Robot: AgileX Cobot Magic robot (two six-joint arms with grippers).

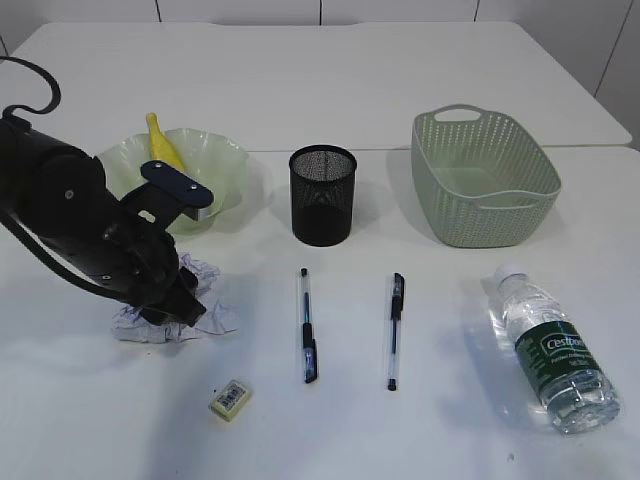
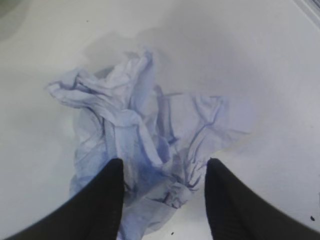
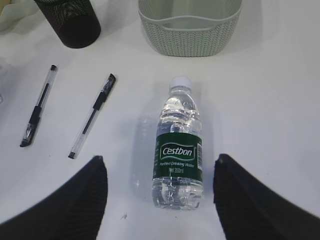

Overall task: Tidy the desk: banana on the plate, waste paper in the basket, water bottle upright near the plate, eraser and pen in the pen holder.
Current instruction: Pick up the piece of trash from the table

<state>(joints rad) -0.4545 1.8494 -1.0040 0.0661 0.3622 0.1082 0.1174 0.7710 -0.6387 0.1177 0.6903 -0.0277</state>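
Observation:
The crumpled waste paper [image 1: 210, 318] [image 2: 145, 125] lies on the white desk at the left. My left gripper [image 1: 185, 308] [image 2: 162, 167] is down over it, open, with one finger on each side of the wad. A banana [image 1: 163, 148] rests in the green plate [image 1: 228, 160]. The water bottle [image 1: 550, 350] [image 3: 178, 145] lies on its side at the right, cap pointing toward the basket [image 1: 485, 180] [image 3: 190, 30]. My right gripper [image 3: 160, 162] is held open, high and back from the bottle, facing it. Two pens [image 1: 307, 325] [image 1: 394, 330] and an eraser [image 1: 230, 399] lie in front of the black mesh pen holder [image 1: 323, 195].
The left arm's black body [image 1: 70, 220] covers part of the plate and the paper. In the right wrist view the pens [image 3: 37, 107] [image 3: 92, 115] lie left of the bottle, with the pen holder [image 3: 70, 20] behind them.

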